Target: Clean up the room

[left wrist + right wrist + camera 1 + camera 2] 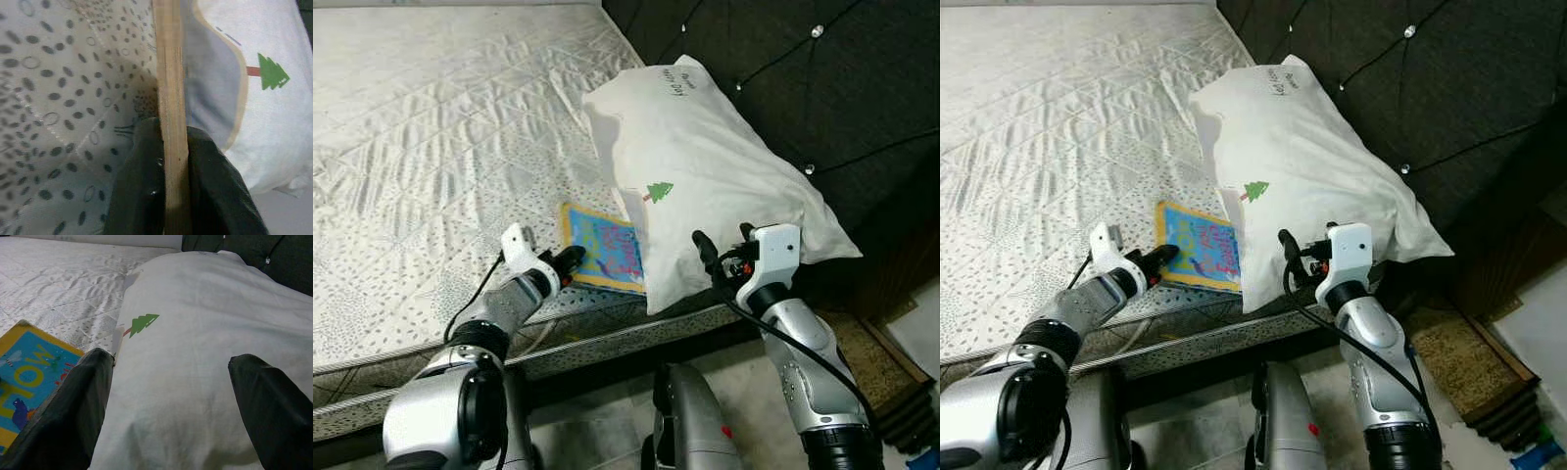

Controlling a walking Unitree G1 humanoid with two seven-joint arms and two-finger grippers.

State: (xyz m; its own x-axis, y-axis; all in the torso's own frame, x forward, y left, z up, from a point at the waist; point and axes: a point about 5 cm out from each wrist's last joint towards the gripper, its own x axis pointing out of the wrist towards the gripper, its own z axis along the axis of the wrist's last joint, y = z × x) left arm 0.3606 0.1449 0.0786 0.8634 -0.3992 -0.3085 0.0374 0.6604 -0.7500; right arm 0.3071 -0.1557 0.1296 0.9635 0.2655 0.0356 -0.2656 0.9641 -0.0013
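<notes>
A colourful picture book (604, 250) with a yellow border is held tilted up near the mattress's front edge, its right side tucked under a white pillow (705, 166) printed with a small green tree. My left gripper (570, 258) is shut on the book's near left edge. In the left wrist view the black fingers (137, 186) clamp the book's thin edge (171, 98) from both sides. My right gripper (724, 243) is open at the pillow's near end, and its fingers (73, 416) are spread wide with the pillow (195, 357) bulging between them.
The quilted white mattress (431, 147) stretches left and back. A dark tufted headboard (803, 78) rises behind the pillow. The metal bed frame (607, 343) runs along the front, and a brown mat (871, 362) lies on the floor at right.
</notes>
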